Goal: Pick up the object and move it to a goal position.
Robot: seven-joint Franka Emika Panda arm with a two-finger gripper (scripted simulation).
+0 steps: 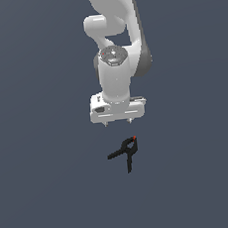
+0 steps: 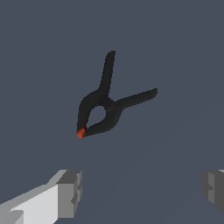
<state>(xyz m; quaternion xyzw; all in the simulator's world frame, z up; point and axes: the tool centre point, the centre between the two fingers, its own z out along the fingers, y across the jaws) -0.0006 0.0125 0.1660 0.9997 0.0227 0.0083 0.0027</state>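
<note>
Here your gripper (image 1: 118, 122) hangs spread wide, holding nothing, just clear of the clamp (image 1: 125, 152); you'll find no readable writing on either.

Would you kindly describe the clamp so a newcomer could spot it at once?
Find the white robot arm with its open gripper. Just below it in the exterior view, apart from the fingers, lies the spring clamp on the grey floor: small, black, two splayed handles, red tip.

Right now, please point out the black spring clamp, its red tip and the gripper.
black spring clamp (image 2: 106, 103): wrist view, on its pivot.
red tip (image 2: 81, 131): wrist view, on the closed nose end.
gripper (image 1: 118, 122): exterior view, midway between its two spread fingertips.
</note>
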